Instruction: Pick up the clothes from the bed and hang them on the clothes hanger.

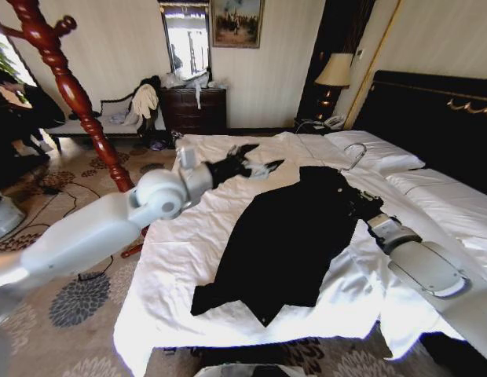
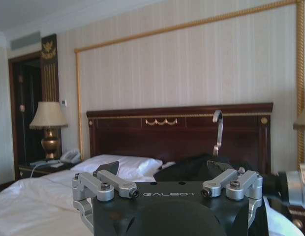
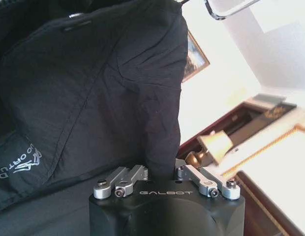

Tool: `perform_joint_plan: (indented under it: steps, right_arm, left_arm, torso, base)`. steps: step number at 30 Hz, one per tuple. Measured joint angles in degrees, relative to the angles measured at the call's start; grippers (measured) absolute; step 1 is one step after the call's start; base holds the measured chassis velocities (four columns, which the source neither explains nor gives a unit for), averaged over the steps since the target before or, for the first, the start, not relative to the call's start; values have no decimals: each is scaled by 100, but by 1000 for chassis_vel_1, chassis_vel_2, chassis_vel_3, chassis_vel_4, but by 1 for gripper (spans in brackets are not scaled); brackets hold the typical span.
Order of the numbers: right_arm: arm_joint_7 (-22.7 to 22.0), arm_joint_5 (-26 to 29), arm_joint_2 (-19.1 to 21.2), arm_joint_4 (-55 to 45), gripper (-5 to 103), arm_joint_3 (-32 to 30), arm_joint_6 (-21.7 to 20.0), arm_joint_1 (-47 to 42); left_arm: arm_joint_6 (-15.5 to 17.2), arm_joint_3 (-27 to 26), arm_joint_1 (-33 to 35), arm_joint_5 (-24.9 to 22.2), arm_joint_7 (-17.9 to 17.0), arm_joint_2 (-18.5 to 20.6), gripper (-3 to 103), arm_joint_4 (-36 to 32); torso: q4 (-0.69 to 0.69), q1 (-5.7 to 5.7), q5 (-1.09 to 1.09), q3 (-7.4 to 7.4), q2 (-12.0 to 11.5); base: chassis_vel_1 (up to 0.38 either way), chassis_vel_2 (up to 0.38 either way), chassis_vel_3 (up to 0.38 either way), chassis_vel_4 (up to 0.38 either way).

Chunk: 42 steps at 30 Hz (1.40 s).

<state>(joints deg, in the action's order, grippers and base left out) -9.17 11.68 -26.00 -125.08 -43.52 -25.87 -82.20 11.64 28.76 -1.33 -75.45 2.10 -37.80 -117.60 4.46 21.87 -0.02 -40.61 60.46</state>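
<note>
My black jacket (image 1: 287,236) lies spread flat across the white sheets of the bed (image 1: 181,259), its hem toward the near edge and its collar toward the far pillows. The silver hook of the clothes hanger (image 1: 354,156) sticks out past the collar, standing up in the air in front of the pillows and the black headboard (image 1: 432,118); the hanger's shoulders are hidden inside the garment. My right gripper (image 1: 360,206) sits at the jacket's right shoulder, and in its wrist view the fingers (image 3: 135,173) are pressed together on a fold of the black fabric (image 3: 103,93) that rises straight up from between them. My left gripper (image 1: 251,167) hovers above the far left part of the bed, just beyond the jacket and apart from it; its fingers (image 2: 106,169) are spread wide with nothing between them. From the left wrist, the hook (image 2: 219,130) stands upright before the headboard. A red wooden coat stand (image 1: 75,98) rises on the far left, beside the bed.
</note>
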Motion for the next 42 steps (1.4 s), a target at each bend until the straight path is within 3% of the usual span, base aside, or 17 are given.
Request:
perform_joint_plan:
  steps: [7, 19, 34, 42]
  right_arm:
    - [48, -200, -14, -41, 20, 32, 85, -4]
    - [73, -351, 16, -87, 20, 51, 195, -30]
    - [112, -504, 225, -177, 20, 14, 306, -20]
    - [147, -636, 233, -178, 20, 6, 385, -26]
  left_arm:
    - [28, 196, 14, 77, 183, 93, 100, -142]
    - [134, 1256, -722, -5, 322, -357, 100, 105]
    - [153, 1904, -1089, 42, 443, -941, 100, 536]
    - [137, 2011, -1128, 115, 458, -1052, 100, 628]
  torso:
    - [1, 0, 1, 0, 0]
    - [0, 0, 3, 0, 0]
    - [1, 1, 3, 0, 0]
    - [0, 1, 2, 0, 0]
  base:
    - [0, 0, 0, 0]
    - [0, 0, 0, 0]
    - [0, 0, 0, 0]
    - [0, 0, 0, 0]
